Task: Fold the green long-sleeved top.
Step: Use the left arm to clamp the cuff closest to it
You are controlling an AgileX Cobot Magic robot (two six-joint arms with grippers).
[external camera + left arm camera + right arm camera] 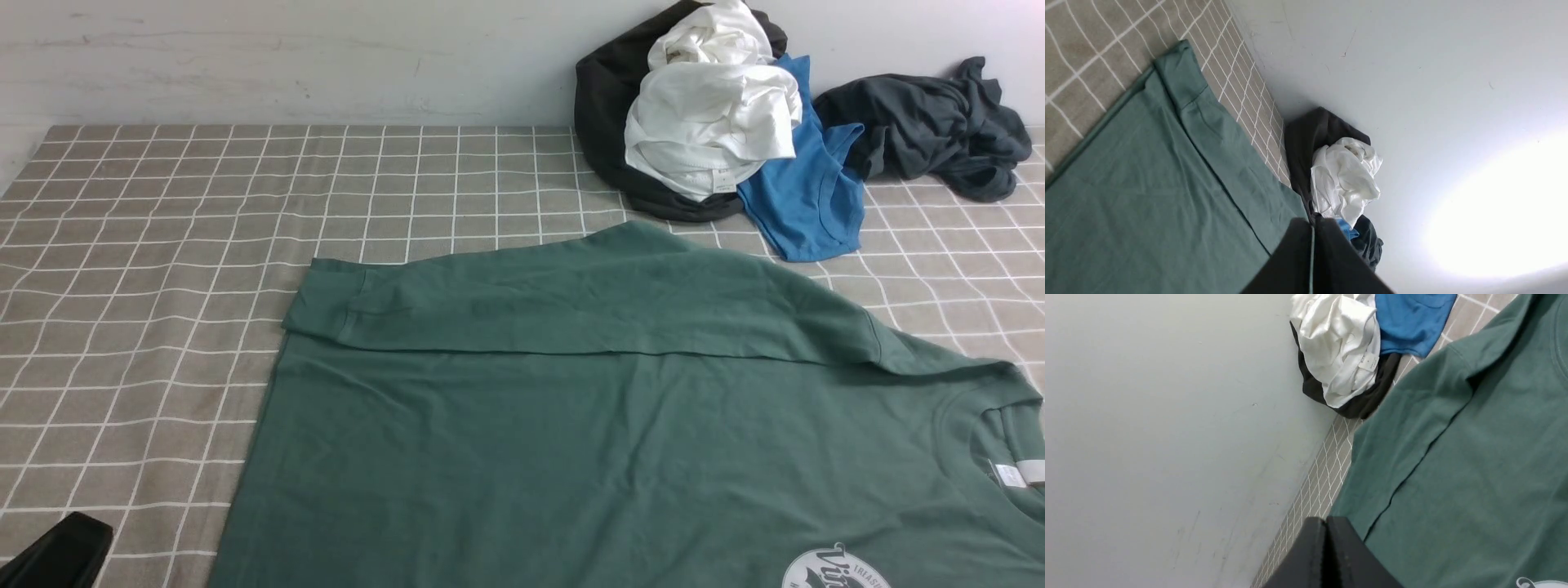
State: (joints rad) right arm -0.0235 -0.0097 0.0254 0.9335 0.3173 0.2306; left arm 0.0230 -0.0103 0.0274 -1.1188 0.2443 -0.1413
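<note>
Left wrist view, left jaws: pressed together with only a hairline slit between them. I see nothing gripped, and they hang above the cloth at the bench's near left.
Right wrist view, right jaws: closed flat on each other and empty, held over the shirt body.
Green long-sleeved top [620, 441]: spread face up on the bench [147, 245], with the collar [976, 412] toward my right and the hem toward my left.
Far sleeve [571, 298]: laid back across the body, its cuff near the hem corner. I log this fold as done.
Near side: out of frame, so I cannot tell whether that sleeve is folded.
Body: flat and single-layered where visible, so by my reckoning the cross folds are left to do.
Progress: early, roughly one fold in.
Other stock: a white garment [710, 122], a blue garment [808, 196] and a dark grey garment [931, 122] are heaped at the far right, apart from the top.
</note>
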